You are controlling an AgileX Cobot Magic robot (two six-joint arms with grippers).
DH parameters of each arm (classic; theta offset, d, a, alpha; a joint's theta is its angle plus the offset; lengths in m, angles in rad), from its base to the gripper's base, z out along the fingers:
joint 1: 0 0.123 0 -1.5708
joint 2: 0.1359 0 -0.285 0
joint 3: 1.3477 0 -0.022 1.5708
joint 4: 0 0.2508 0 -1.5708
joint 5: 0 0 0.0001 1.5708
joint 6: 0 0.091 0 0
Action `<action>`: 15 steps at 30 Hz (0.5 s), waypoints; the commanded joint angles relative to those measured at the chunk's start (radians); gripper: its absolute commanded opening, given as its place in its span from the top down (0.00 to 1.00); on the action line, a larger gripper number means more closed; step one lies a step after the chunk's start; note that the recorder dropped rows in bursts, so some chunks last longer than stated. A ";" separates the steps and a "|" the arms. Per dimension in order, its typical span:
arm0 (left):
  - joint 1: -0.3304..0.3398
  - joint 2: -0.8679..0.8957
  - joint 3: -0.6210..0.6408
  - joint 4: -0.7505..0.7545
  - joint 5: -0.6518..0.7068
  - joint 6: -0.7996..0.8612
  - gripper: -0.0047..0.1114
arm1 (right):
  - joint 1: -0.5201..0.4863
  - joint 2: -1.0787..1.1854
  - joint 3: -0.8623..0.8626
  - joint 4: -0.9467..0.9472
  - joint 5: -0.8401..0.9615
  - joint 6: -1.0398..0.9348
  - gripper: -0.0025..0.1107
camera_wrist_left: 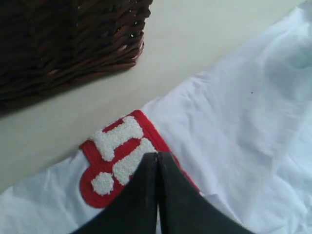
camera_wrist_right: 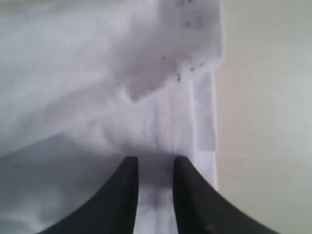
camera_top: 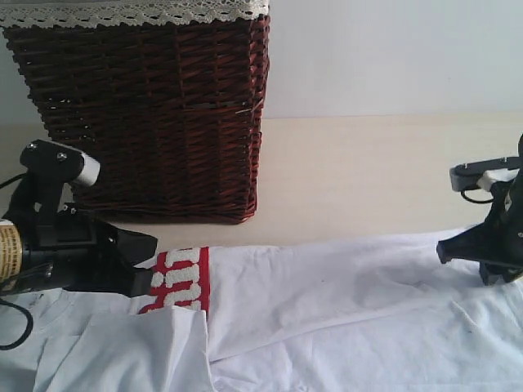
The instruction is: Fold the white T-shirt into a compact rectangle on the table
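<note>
The white T-shirt lies spread across the near part of the table, with a flap folded over at the lower left. Its red-edged fuzzy lettering shows just past my left gripper. In the left wrist view that gripper is shut, its tips over the lettering, and I see no cloth pinched between them. My right gripper sits at the shirt's right end. Its fingers stand slightly apart there, straddling a stitched seam of the shirt near the cloth's edge.
A dark wicker basket with white lace trim stands at the back left, close behind the left arm, and also appears in the left wrist view. Bare beige table lies beyond the shirt's edge. A pale wall runs behind.
</note>
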 commanded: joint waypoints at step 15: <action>-0.001 -0.062 0.031 -0.007 -0.016 0.000 0.96 | -0.002 -0.096 0.017 0.021 -0.015 0.013 0.74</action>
